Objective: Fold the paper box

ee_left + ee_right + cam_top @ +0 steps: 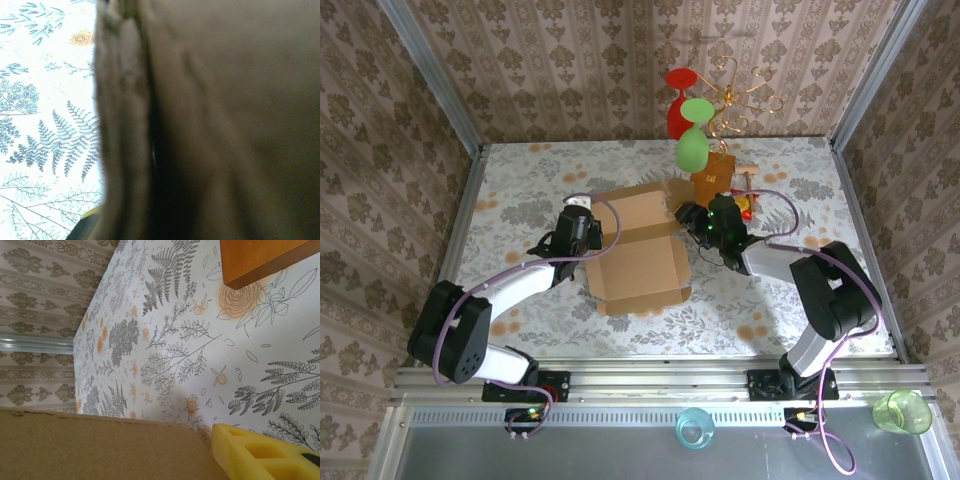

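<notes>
The paper box (638, 262) lies open in the middle of the table, a light-brown cardboard tray with its lid flap (638, 210) standing up at the back. My left gripper (582, 232) is at the box's left wall; in the left wrist view dark blurred cardboard (210, 120) sits right against the camera, and the gripper is shut on that wall. My right gripper (704, 226) is at the box's back right corner. In the right wrist view one yellow fingertip (260, 455) shows, just to the right of a cardboard flap (100, 445). The other finger is hidden behind that flap.
A smaller orange-brown box (712, 172) (260, 260) stands just behind the right gripper. Green (692, 150) and red (678, 115) goblets and a gold wire stand (740, 85) are at the back. A cyan cup (695, 428) and a green cup (903, 411) sit on the front rail.
</notes>
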